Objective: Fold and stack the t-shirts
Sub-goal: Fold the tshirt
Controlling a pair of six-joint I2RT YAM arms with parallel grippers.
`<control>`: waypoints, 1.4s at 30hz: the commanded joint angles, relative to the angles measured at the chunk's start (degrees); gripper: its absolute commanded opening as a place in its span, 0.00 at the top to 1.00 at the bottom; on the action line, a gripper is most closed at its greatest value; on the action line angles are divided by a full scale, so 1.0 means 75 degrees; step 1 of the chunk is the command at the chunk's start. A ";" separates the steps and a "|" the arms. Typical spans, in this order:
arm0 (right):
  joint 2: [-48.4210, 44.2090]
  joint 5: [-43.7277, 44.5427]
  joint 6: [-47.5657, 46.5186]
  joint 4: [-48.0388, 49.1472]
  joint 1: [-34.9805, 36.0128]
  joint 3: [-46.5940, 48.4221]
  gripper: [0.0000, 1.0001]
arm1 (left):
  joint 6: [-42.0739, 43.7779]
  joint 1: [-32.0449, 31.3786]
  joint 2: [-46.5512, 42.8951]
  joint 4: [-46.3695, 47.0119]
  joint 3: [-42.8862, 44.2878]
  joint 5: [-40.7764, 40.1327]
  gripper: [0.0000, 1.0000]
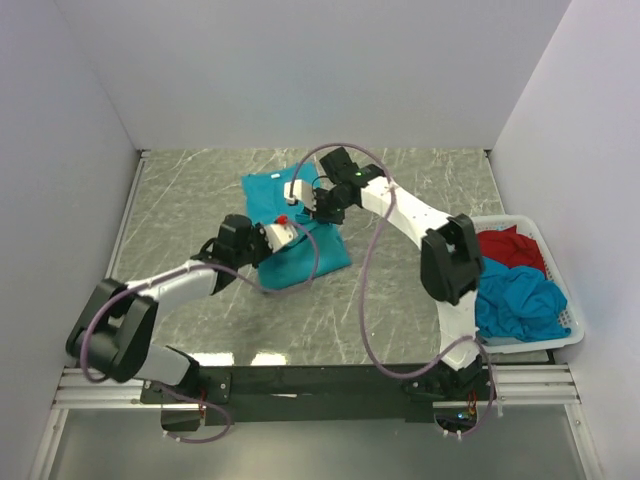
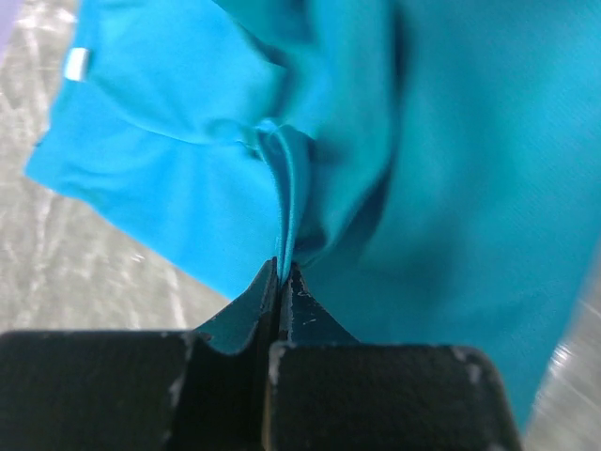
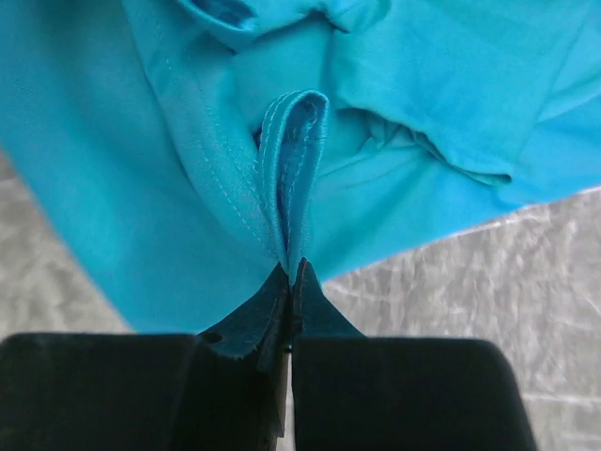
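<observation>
The teal t-shirt [image 1: 300,225] lay mostly flat, partly folded, on the table [image 1: 200,200] at mid-frame in the top view, a little above center. Both arms met over it. The left gripper [image 2: 284,272] was pinched tight on a thin fold of the teal cloth, jaws together with only fabric between them. The right gripper [image 3: 291,272] was clamped the same way on a doubled, stitched hem that looped up just above its tips. In the top view the left gripper [image 1: 285,232] sat at the shirt's lower middle and the right gripper [image 1: 322,205] just above and right of it, close together.

The blue t-shirt [image 1: 515,300] and red t-shirt [image 1: 510,248] were still heaped in the white basket [image 1: 570,335] at the right edge, unfolded.

Step in hand, as I read it: folding the teal shirt. To do it well, both pinches should hold while the arms move together evenly, so the cloth folds over without bunching. Risk: a thin pinch slipping off the hem.

Writing: none readable. A small white tag [image 2: 77,64] showed at the upper left of the left wrist view, too blurred to read. No brand seen.
</observation>
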 commanded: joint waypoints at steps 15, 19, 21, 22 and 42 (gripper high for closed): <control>0.1867 0.0822 0.1534 -0.0169 -0.0206 0.2125 1.00 | 0.0169 0.0885 0.1730 0.0499 0.1828 0.0582 1.00; 0.1867 0.0940 0.1745 0.0006 -0.0253 0.2126 1.00 | 0.0193 0.0908 0.1871 0.0522 0.2004 0.0453 0.99; 0.1925 0.0999 0.1769 0.0053 -0.0265 0.2172 1.00 | 0.0204 0.0932 0.1988 0.0510 0.2098 0.0406 1.00; 0.1949 0.0999 0.1815 0.0065 -0.0277 0.2219 1.00 | 0.0193 0.0943 0.2023 0.0522 0.2180 0.0394 0.99; 0.1154 0.1901 0.4469 0.2047 -0.0744 0.2092 0.38 | -0.0922 0.1365 -0.0013 0.1416 0.1515 -0.0573 0.01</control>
